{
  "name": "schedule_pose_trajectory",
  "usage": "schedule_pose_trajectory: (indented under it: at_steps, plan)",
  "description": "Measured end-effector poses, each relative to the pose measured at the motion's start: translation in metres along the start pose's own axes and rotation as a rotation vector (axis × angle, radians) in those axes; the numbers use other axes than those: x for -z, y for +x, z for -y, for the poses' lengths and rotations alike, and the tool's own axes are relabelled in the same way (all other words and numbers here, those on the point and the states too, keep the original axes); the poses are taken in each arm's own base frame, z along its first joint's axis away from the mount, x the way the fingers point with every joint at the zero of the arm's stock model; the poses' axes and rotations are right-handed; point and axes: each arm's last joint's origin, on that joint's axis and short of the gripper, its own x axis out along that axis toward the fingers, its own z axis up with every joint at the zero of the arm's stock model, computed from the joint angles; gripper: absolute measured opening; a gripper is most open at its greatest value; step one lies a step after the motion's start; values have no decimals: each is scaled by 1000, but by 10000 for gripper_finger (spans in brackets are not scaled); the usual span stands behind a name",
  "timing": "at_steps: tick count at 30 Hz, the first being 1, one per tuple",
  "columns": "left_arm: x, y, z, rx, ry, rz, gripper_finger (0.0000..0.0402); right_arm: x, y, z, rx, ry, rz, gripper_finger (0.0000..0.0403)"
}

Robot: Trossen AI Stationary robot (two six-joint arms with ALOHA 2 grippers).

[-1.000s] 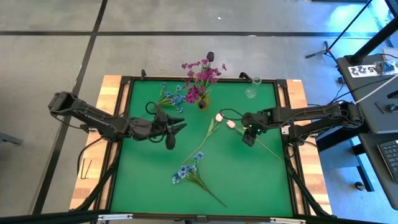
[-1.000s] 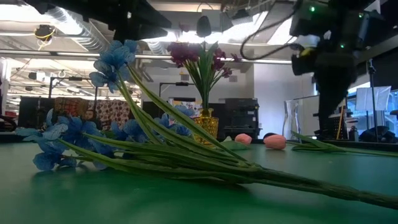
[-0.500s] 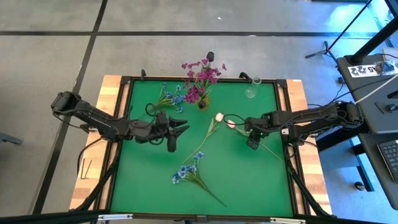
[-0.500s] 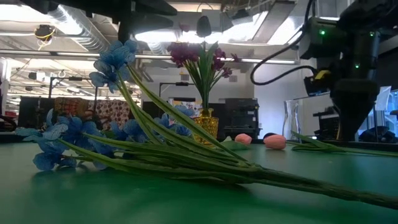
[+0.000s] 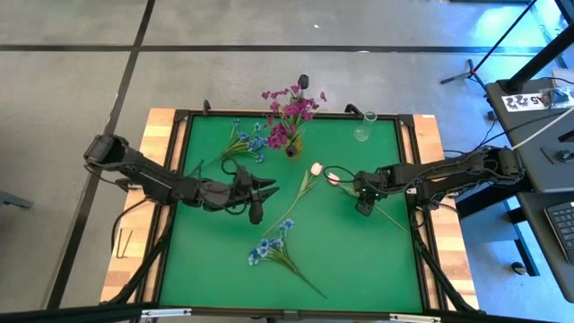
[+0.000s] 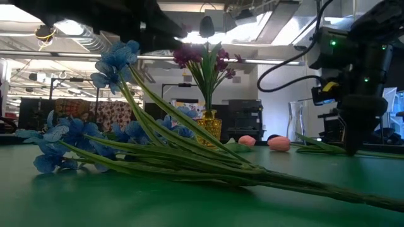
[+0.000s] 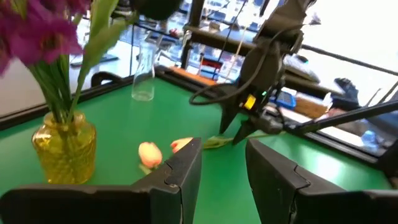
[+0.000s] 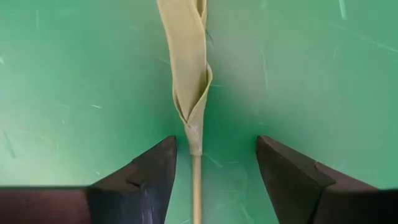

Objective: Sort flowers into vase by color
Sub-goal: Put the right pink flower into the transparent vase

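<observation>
Left gripper [image 5: 260, 190] hangs over the worktop's [image 5: 359, 260] middle, left of centre, with its fingers [image 7: 180, 171] parted and nothing between them. Since a second ago it has slid toward the centre, nearer the tulips. A blue spray [image 5: 244, 139] lies near the far edge, left of the yellow vase [image 5: 292, 148]. That vase stands at the middle of the far edge and holds the magenta flowers [image 5: 289, 112]. A second blue spray [image 5: 276, 249] lies toward the near edge, centre, stem running toward the near right corner; open green mat surrounds it on the left and right.

Two pale tulips lie at centre. The left tulip [image 5: 316, 169] has its stem trailing toward the blue spray. The right tulip [image 5: 334, 178] has its bloom just beside the first, and its stem [image 8: 196, 180] runs under the right arm toward the right edge.

Right gripper [image 5: 362, 205] is low over that stem, right of centre, jaws spread with one finger on each side of the stem, not pinching it. A folded leaf [image 8: 189, 56] lies ahead of the fingers. Compared with a second ago the gripper has moved slightly toward the near edge and come down.

A clear glass vase [image 5: 364, 128] stands empty at the far edge, right of the yellow one. The near right corner is bare mat.

No legible writing on the worktop items.
</observation>
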Motion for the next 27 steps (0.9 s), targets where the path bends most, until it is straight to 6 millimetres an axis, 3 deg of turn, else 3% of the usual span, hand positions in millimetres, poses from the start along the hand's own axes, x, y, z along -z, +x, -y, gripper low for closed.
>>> schedule_pose_trajectory:
  at_steps: [7,20,27]
  plan:
    - [12,8,0,-29,8,-2,121,0,0,0,11,12,6,207]
    - [10,9,1,-24,2,14,121,-2,0,0,8,13,31,65]
    - [10,9,1,-25,3,13,121,-2,0,0,7,12,31,12]
